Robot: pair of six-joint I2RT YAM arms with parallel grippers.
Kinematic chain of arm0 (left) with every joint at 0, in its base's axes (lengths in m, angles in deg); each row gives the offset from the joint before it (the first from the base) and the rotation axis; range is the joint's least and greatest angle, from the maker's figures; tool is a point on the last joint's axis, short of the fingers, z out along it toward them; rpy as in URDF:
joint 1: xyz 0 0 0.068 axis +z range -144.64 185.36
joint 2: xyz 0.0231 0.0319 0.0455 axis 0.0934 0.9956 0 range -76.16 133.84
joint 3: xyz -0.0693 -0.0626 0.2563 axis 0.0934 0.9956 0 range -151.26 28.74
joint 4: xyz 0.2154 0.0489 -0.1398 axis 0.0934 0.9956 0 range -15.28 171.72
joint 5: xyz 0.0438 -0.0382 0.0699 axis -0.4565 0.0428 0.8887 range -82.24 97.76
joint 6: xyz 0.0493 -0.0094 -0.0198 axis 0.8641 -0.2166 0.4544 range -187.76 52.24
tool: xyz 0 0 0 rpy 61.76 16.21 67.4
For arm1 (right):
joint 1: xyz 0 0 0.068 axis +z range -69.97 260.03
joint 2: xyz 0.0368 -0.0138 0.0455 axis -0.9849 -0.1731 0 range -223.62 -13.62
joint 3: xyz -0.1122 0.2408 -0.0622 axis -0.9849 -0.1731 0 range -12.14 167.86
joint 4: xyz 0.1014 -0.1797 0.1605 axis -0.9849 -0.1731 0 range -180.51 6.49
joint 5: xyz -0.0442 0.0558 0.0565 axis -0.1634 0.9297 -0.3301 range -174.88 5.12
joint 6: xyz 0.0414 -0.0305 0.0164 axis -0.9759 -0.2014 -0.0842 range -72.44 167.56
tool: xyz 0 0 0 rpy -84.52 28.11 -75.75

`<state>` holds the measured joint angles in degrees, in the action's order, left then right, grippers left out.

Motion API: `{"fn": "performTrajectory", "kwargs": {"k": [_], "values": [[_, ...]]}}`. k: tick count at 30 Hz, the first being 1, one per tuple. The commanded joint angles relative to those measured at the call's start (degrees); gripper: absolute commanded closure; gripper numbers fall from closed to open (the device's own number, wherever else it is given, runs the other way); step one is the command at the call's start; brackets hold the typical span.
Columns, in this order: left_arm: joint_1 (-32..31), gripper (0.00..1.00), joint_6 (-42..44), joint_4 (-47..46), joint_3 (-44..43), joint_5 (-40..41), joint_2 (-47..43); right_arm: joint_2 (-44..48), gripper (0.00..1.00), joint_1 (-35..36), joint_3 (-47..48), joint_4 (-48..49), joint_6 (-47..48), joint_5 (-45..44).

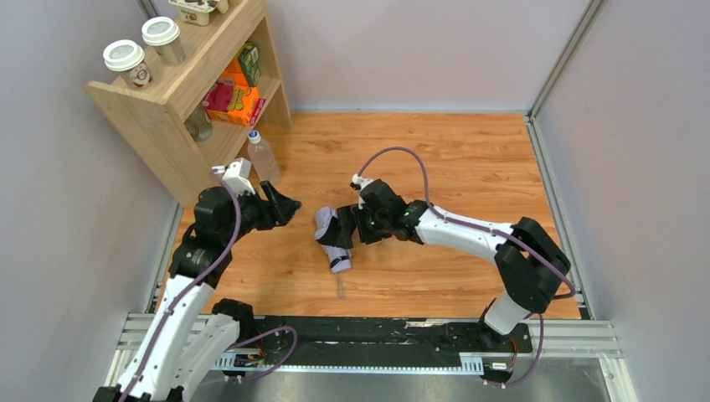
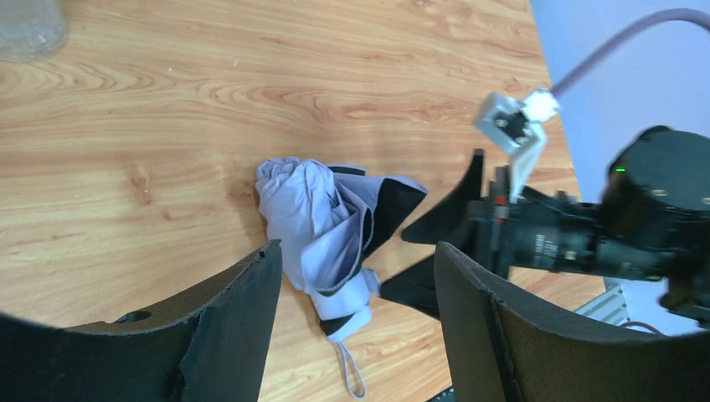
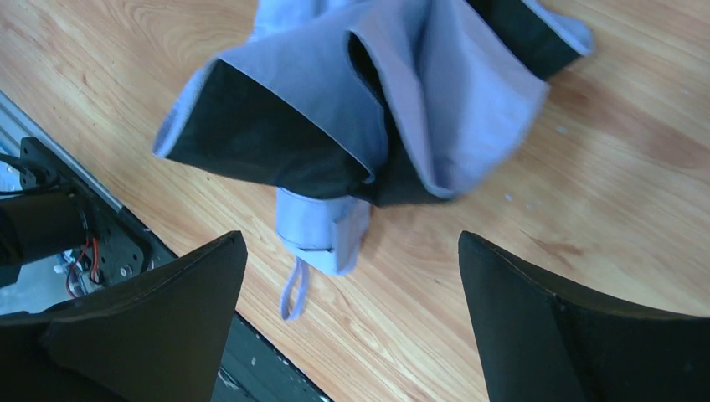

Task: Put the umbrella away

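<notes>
I have the pale lavender-white folded fabric umbrella [image 1: 334,239] lying loose on the orange-brown wooden tabletop [image 1: 469,167], between the two arms and nearer the table's front edge than its back wall. Its long axis runs roughly from the far side toward the near side, tilted slightly. The bunched canopy sits at the far end, while the banded end and the thin wrist strap trail toward the arm bases. The canopy is only loosely gathered, with dark inner lining showing between the folds (no shaft is visible in any view). The right gripper [image 1: 352,224] faces the umbrella from the right, level with the middle of the bundle and just beside the fabric. I cannot tell from these views whether a fingertip touches it. Its jaws are spread wide with nothing between them, and the right wrist view shows the bundle lying ahead of the gap and across the line between the fingertips. The left gripper [image 1: 285,205] stands to the umbrella's left, clearly apart from it, its jaws also spread and empty. The right arm is therefore the nearer one. In my judgement, the coming move depends on the right gripper closing across the bundle's narrow width, not along its length.
</notes>
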<state>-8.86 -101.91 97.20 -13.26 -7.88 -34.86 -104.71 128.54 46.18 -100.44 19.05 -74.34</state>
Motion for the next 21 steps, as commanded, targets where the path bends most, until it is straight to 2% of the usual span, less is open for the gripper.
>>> {"fn": "performTrajectory", "kwargs": {"k": [1, 6, 10, 13, 15, 18, 20, 21], "values": [[0.07, 0.27, 1.54, 11.69, -2.91, 2.1, -5.77, -4.17, 0.0, 5.53, 6.96, 0.95, -5.93, -10.16], [0.15, 0.27, 1.02, 14.7, -3.35, 3.16, -10.71, -13.13, 0.0, 11.52, 17.41, -8.37, -9.71, -29.77], [0.07, 0.27, -0.12, 14.88, -2.48, 2.02, -12.99, -17.18, 0.0, 11.87, 20.07, -8.65, -11.65, -33.82], [0.07, 0.28, -0.92, 14.79, -2.21, 1.49, -13.7, -17.9, 0.06, 11.52, 20.69, -8.21, -9.99, -37.68], [0.07, 0.28, -1.09, 14.7, -2.3, 0.88, -14.05, -15.62, 0.1, 10.38, 17.28, -4.27, -7.71, -38.85], [0.07, 0.28, -0.83, 14.7, -2.21, 0.87, -14.32, -15.52, 0.23, 4.33, 15.25, -0.93, -6.82, -27.47], [0.07, 0.28, -0.83, 14.09, -2.12, 0.52, -14.14, -14.3, 0.26, -0.32, 10.52, 8.35, -5.59, -14.74], [-0.02, 0.28, -0.92, 13.82, -2.12, 0.17, -14.05, -14.47, 0.27, -2.61, 8.06, 13.45, -5.68, -5.28]]}}
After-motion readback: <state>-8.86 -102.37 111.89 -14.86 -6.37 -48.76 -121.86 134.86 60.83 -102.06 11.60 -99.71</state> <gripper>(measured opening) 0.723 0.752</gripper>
